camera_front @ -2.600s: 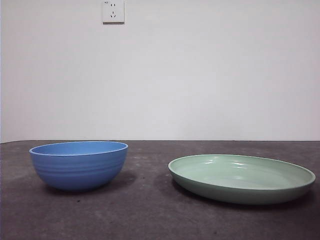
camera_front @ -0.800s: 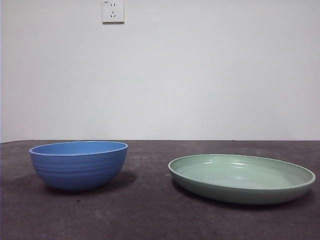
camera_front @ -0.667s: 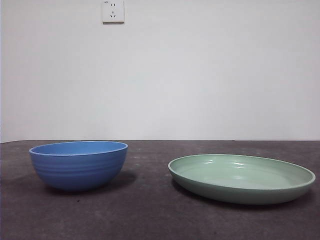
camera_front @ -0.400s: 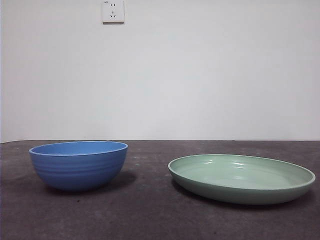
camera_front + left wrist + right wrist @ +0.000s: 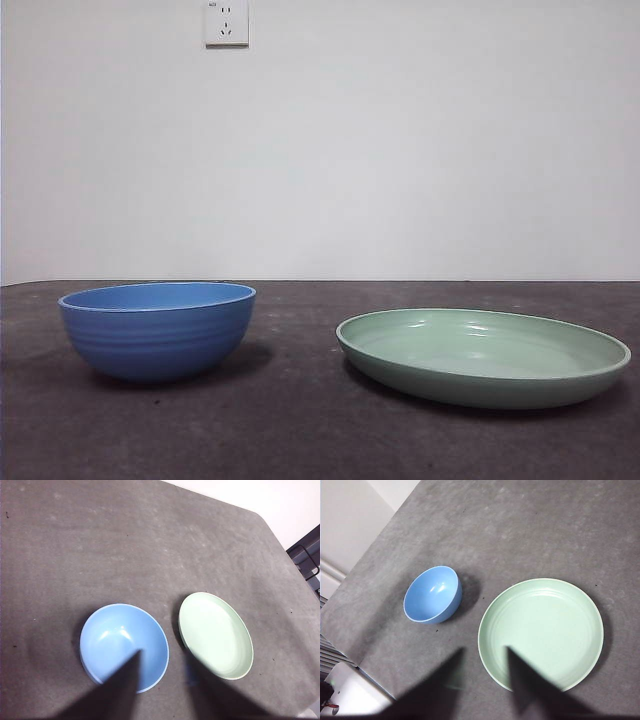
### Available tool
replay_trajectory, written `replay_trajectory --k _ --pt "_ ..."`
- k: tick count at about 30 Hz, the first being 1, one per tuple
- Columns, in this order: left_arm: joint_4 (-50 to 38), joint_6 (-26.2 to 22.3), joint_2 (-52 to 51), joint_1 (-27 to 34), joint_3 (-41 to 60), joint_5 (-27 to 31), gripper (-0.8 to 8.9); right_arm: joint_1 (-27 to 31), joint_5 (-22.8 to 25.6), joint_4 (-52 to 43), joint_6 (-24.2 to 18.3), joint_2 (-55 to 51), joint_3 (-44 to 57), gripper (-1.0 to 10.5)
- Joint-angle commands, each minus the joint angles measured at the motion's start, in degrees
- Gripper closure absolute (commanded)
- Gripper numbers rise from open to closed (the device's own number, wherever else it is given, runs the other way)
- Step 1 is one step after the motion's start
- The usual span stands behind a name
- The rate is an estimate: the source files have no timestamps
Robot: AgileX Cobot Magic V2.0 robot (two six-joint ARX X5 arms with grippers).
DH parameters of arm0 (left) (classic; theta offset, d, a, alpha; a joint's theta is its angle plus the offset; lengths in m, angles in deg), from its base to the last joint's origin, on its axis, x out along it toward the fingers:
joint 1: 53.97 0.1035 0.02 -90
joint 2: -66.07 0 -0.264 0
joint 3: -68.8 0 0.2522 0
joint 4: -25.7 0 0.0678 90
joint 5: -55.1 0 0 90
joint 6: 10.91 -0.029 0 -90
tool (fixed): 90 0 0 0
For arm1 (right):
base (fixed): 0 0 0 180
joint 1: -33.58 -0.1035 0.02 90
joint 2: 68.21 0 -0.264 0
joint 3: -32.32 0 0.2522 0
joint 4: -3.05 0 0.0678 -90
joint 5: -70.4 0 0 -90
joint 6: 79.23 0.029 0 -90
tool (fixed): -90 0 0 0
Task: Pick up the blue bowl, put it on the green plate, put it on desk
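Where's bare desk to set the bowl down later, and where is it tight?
Tight: the narrow strip between the blue bowl and the green plate, which sit apart. Bare: the wide desk behind both toward the wall, and the front strip.

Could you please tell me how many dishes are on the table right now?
2. The round, ridged blue bowl stands on the dark grey desk; the wide, shallow pale green plate lies beside it, apart. Nothing appears hidden.

Open desk between blue bowl at left and green plate at right; space above both unobstructed.
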Motion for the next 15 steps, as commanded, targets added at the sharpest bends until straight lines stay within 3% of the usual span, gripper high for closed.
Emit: replay_trajectory --k 1,4,12,15 --pt "-0.5 -0.6 0.2 -0.1 -1.0 -0.5 3.36 -0.2 0.2 -0.5 -0.6 0.2 -0.9 4.5" --pt "-0.5 -0.6 0.2 -0.1 -1.0 -0.5 2.50 -0.2 0.2 -0.5 -0.6 0.2 -0.9 3.6" --pt "1.9 -0.9 1.7 -0.1 -1.0 0.6 2.53 -0.2 0.1 -0.2 -0.5 0.2 -0.9 3.6" --pt "5.2 -3.6 3.8 -0.1 -1.0 3.4 2.53 -0.4 0.1 -0.2 -0.4 0.2 -0.8 3.6"
